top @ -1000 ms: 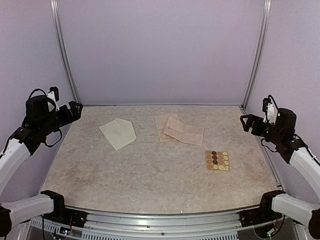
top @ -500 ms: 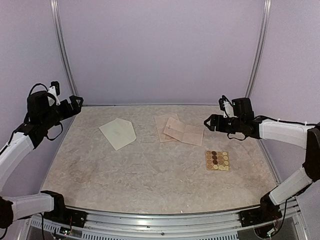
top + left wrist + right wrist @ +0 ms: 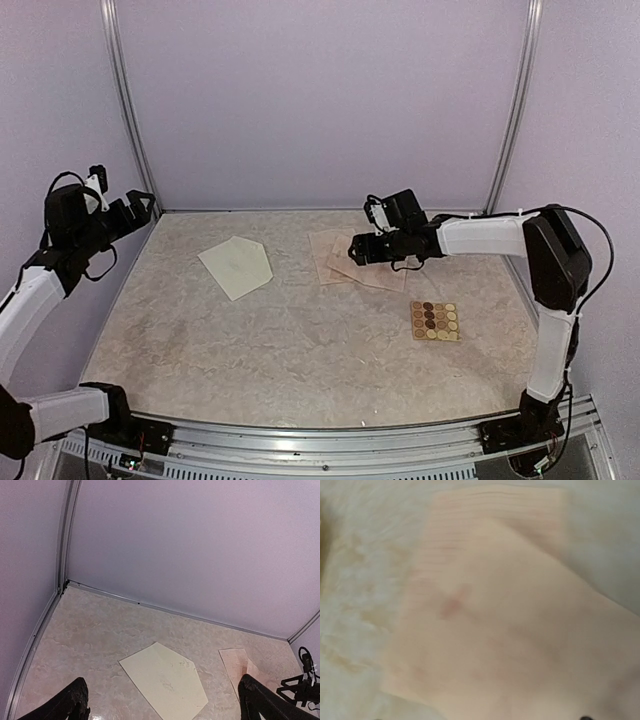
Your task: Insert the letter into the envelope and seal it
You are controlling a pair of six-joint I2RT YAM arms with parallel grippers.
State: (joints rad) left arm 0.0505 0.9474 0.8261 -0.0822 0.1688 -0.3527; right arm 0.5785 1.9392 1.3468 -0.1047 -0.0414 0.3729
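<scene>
1. Envelope (image 3: 237, 266): a cream, five-cornered shape lying flat on the marbled table (image 3: 300, 350), left of centre in the overhead view, with nothing touching it.
2. In the left wrist view the envelope (image 3: 165, 680) sits at lower middle, framed by two dark tips in the bottom corners of the picture.
3. The left fingers (image 3: 143, 203) hang at the left edge of the overhead view, above the table's far left corner. They are spread wide, hold nothing, and are well apart from the envelope.
4. The right arm extends from the right edge to the upper middle of the overhead view, so the right fingers (image 3: 354, 250) are over the pinkish paper sheets (image 3: 372, 266).
5. The right fingers are wide apart, and they do not touch the paper.
6. The right wrist view is blurred. The pinkish sheets (image 3: 510, 630) fill most of it, one overlapping another, with bare table along the left.
7. A tan sticker sheet (image 3: 435, 320) with round brown dots lies toward the lower right, apart from the pinkish sheets.
</scene>
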